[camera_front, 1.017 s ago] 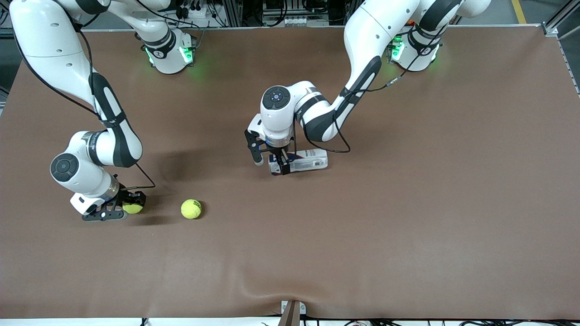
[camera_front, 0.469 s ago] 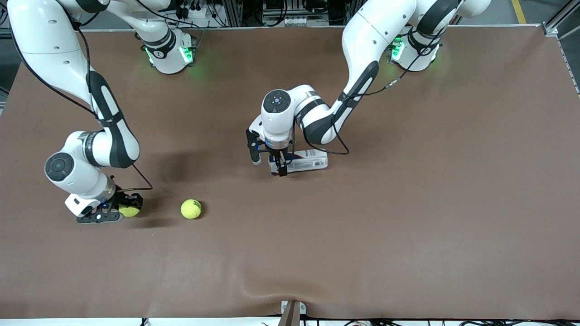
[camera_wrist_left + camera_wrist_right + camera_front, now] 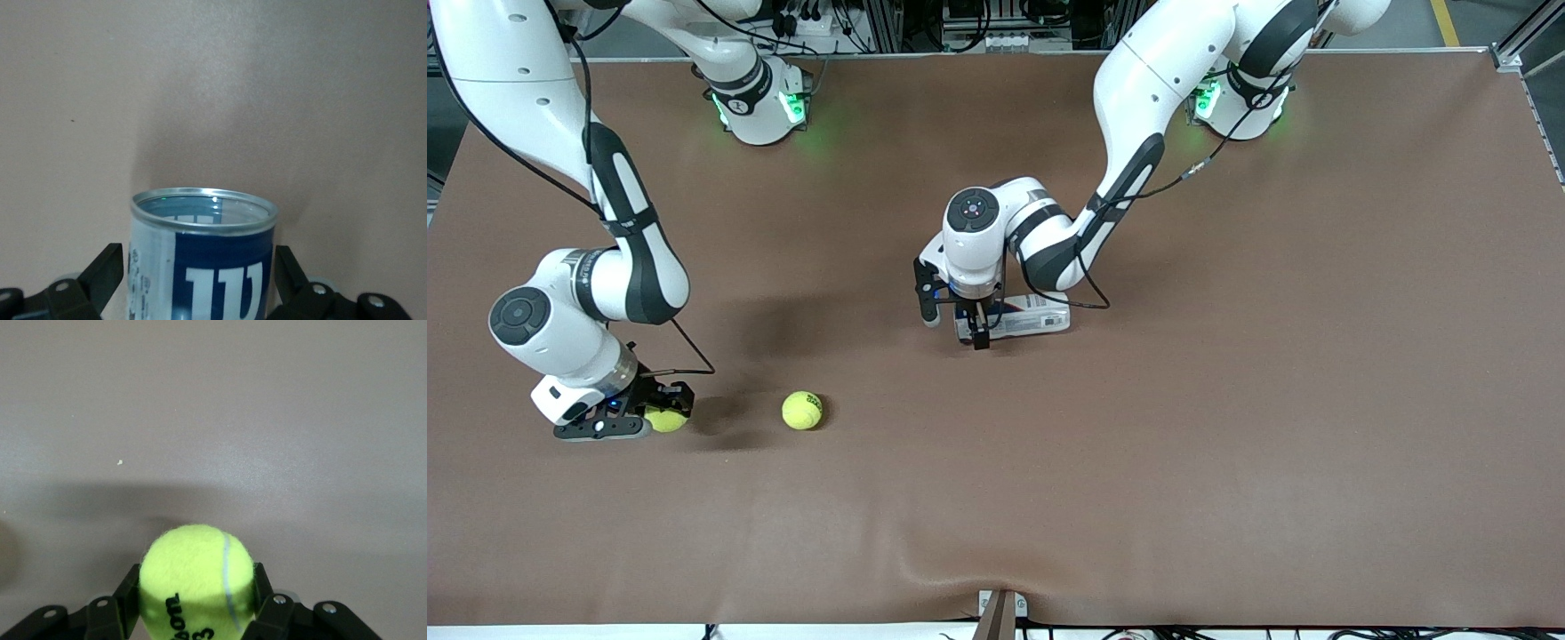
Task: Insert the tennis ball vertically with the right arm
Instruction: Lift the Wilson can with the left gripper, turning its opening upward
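Right claw (image 3: pixel 639 420) is clenched on a tennis ball (image 3: pixel 663 420), held low over the counter (image 3: pixel 1227 400) at the right arm's end. A second tennis ball (image 3: pixel 801 410) lies on the counter beside it, toward the middle. Left claw (image 3: pixel 958 324) stands spread wide around the open end of a ball can (image 3: pixel 1021 317) lying on its side mid-counter, fingers (image 3: pixel 100 277) flanking the rim without gripping.
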